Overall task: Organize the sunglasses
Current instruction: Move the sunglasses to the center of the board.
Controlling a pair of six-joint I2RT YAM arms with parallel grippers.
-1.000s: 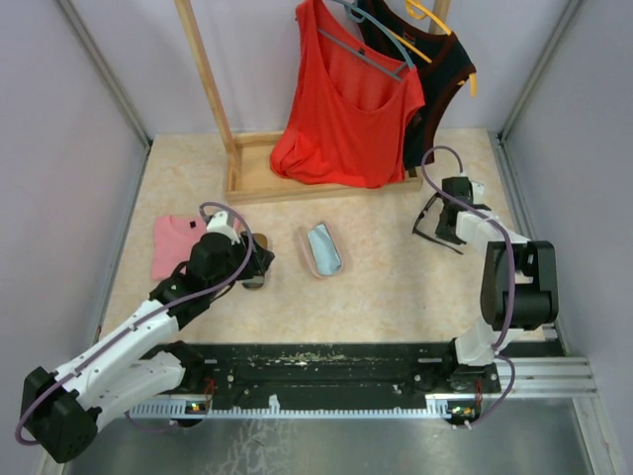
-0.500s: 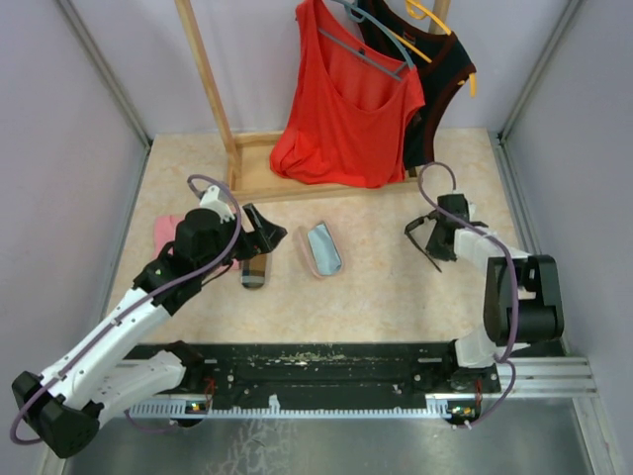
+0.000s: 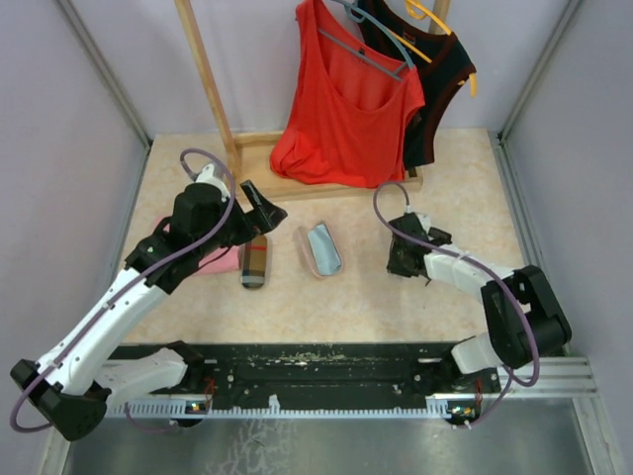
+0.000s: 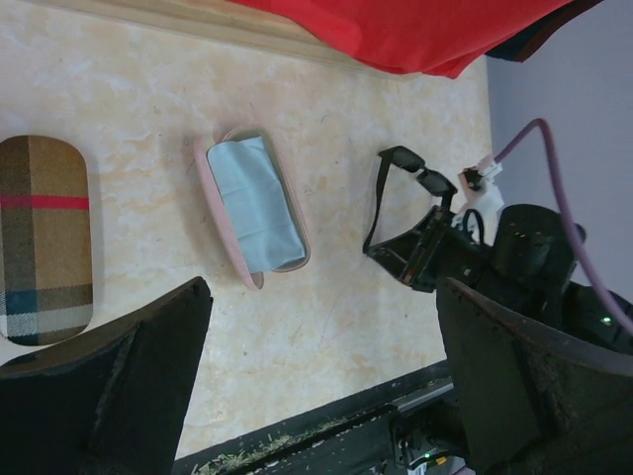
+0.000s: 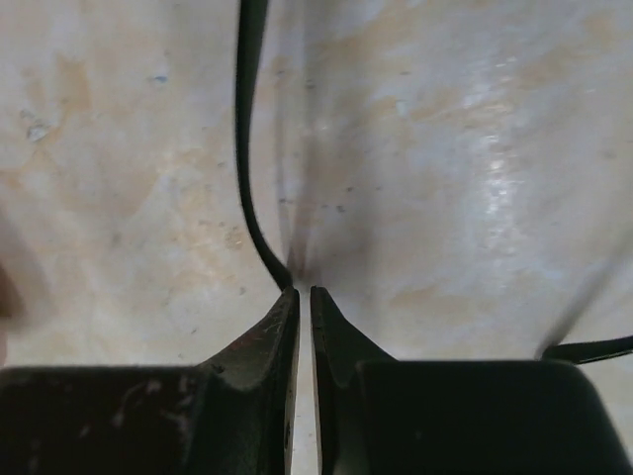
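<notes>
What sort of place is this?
Probably a lab booth staged as a wardrobe corner: plain lilac walls around a beige tabletop, a wooden rack holding a red top, a pink case beside a plaid case.

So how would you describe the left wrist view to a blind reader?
Black sunglasses are pinched by the right arm's fingers; beside them lie an open pink case, then a closed plaid case. The left arm's fingers gape wide in the foreground.

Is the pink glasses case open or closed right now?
Open. The pink case shows its light blue interior facing up, with the pink rim visible around it.
</notes>
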